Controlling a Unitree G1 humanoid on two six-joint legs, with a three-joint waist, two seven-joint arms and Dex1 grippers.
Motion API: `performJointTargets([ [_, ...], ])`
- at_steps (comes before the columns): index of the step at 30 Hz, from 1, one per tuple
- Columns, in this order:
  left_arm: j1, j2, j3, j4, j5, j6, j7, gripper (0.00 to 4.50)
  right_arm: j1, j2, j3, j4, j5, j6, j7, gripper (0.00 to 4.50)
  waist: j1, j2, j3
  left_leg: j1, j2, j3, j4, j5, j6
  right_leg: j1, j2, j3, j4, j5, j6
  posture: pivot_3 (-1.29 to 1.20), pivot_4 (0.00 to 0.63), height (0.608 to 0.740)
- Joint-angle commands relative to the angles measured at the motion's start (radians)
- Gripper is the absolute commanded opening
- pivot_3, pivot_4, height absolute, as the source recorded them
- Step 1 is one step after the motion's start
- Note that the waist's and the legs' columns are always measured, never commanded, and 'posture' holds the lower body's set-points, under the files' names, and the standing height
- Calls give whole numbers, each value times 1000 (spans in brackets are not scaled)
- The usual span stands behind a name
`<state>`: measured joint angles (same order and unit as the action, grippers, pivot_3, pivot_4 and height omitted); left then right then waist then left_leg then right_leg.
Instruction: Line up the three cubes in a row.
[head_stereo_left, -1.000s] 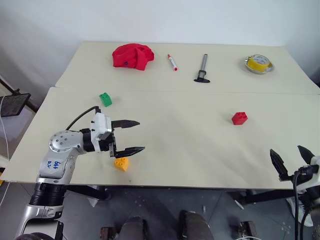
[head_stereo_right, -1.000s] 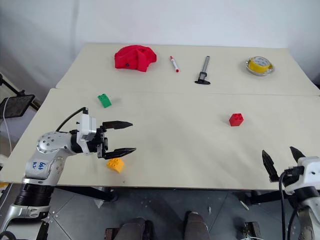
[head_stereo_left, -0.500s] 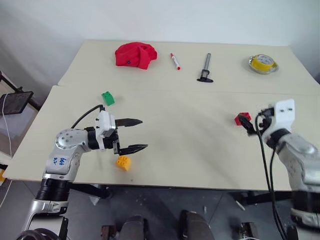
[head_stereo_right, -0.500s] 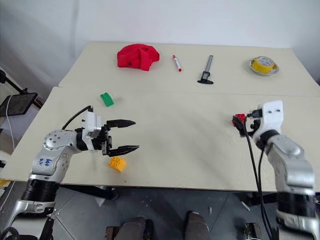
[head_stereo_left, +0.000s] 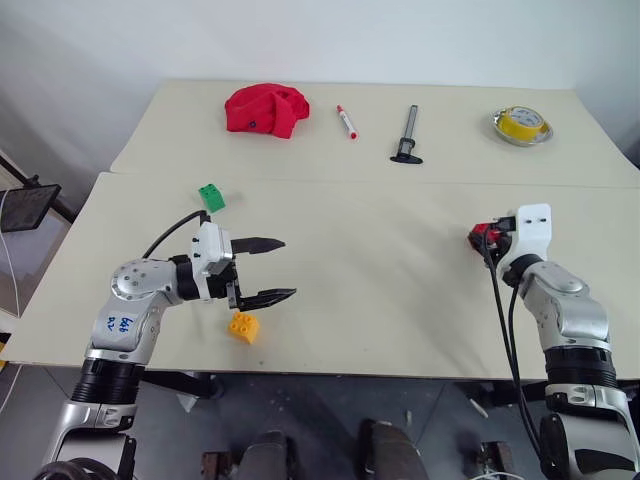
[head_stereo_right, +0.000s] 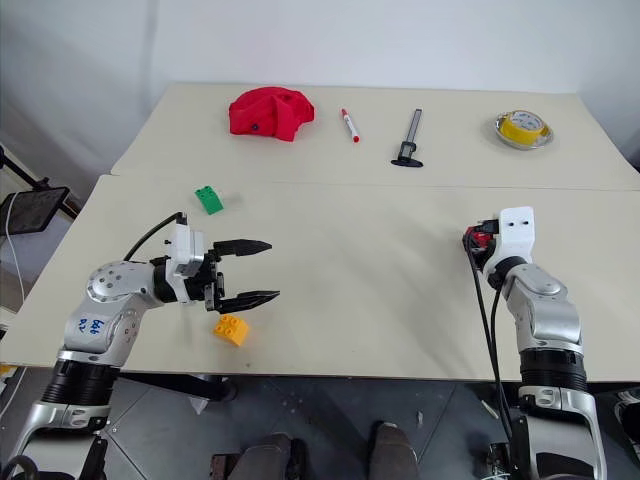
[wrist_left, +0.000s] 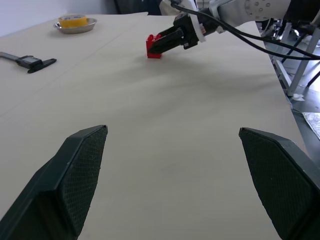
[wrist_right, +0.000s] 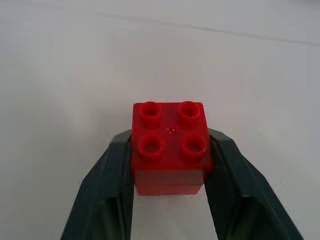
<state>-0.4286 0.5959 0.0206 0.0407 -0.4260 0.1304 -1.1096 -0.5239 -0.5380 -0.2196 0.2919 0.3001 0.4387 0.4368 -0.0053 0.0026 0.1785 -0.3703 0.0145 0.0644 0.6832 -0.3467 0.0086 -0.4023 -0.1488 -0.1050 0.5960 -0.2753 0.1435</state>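
Where the right pincer (wrist_right: 170, 165) clamps the red cube (wrist_right: 170, 145), its sides are hidden

Red cube (head_stereo_left: 483, 236) half hidden behind right gripper (head_stereo_left: 492, 240)

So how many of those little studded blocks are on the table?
3. The green block lies far left, the orange-yellow block by the near edge under the left gripper, and the red block sits between the right gripper's fingers.

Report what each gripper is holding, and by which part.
The right gripper is shut on the red cube, fingers on its two opposite sides. The left gripper is open, holding nothing.
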Motion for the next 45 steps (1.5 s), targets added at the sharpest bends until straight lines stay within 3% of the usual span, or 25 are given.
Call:
performJointTargets([
  [1, 13, 20, 22, -38, 1, -2, 5, 4500, -11, -79, 98, -187, 113, -64, 398, 1505, 0, 1, 0, 0, 0, 0, 0, 0, 0, 0, 0, 0, 0, 0, 0, 0, 150, 740],
  [3, 14, 21, 19, -27, 4, -7, 4, 4500, -18, -149, 204, -194, 94, -148, 647, 1505, 1, 2, 1, 0, 0, 0, 0, 0, 0, -1, 0, 0, 0, 0, 0, 0, 150, 740],
  [6, 10, 15, 11, -22, 6, -4, 9, 4500, -78, -207, 358, -52, -24, -281, 858, 1505, 3, 0, 1, 0, 0, 0, 0, -1, 0, 0, 0, 0, -1, 0, 1, 0, 150, 740],
  [10, 17, 17, -2, -51, -10, 34, 1, 4500, -151, -171, 452, 134, -110, -459, 972, 1505, 4, 0, 1, 0, -1, 0, 2, -1, 1, 2, 0, 0, -2, 1, 1, 0, 150, 740],
  [14, 30, 22, 12, -60, -5, 36, 6, 4500, -197, -111, 446, 255, -109, -548, 1020, 1505, -4, -1, 1, 0, 0, 0, 1, -1, 1, 1, 0, -1, -1, 1, 1, 0, 150, 740],
  [17, 37, 23, 33, -64, -6, 36, 24, 4500, -214, -90, 437, 300, -114, -577, 1039, 1505, -7, -1, 1, 1, 0, 0, 1, -1, 0, 1, 0, -2, -1, 1, 1, 0, 150, 740],
  [22, 71, -2, 108, -76, -31, 38, 117, 4500, -222, -61, 399, 317, -83, -578, 1045, 3095, -11, -1, 1, 1, 0, -1, 1, -1, 0, 1, 0, -2, 0, 1, 1, 0, 150, 740],
  [26, 157, -50, 294, -52, -68, 11, 284, 4500, -168, -71, 292, 188, 29, -554, 1033, 4407, -16, -1, 1, 1, 1, -2, 1, -1, 0, 1, 0, -2, 0, 1, 1, 0, 150, 740],
  [30, 333, -102, 470, -26, -45, -52, 443, 4500, -17, -12, 134, -35, 221, -506, 956, 4461, -17, -1, 1, 1, 1, -4, 1, -2, -2, 1, 0, -5, 2, 1, 2, 0, 150, 740],
  [35, 512, -204, 638, -9, -69, -111, 601, 4500, 146, 42, 58, -175, 240, -538, 821, 4461, -17, -1, 1, 1, 1, -3, 1, -3, -2, 2, 0, -5, 0, 1, 2, 0, 150, 740],
  [42, 591, -282, 562, -151, -43, -115, 656, 4500, 224, 4, -7, -153, 214, -639, 797, 4461, 25, -3, 0, 3, 1, -2, 2, -4, 0, 5, -2, -3, -3, 1, 1, 0, 150, 740],
  [45, 506, -283, 459, -206, 5, -73, 710, 4500, 268, -27, -15, -166, 212, -648, 807, 4461, 32, -3, 0, 3, 1, -1, 2, -4, 0, 5, -2, -3, -2, 2, 1, 0, 150, 740],
])
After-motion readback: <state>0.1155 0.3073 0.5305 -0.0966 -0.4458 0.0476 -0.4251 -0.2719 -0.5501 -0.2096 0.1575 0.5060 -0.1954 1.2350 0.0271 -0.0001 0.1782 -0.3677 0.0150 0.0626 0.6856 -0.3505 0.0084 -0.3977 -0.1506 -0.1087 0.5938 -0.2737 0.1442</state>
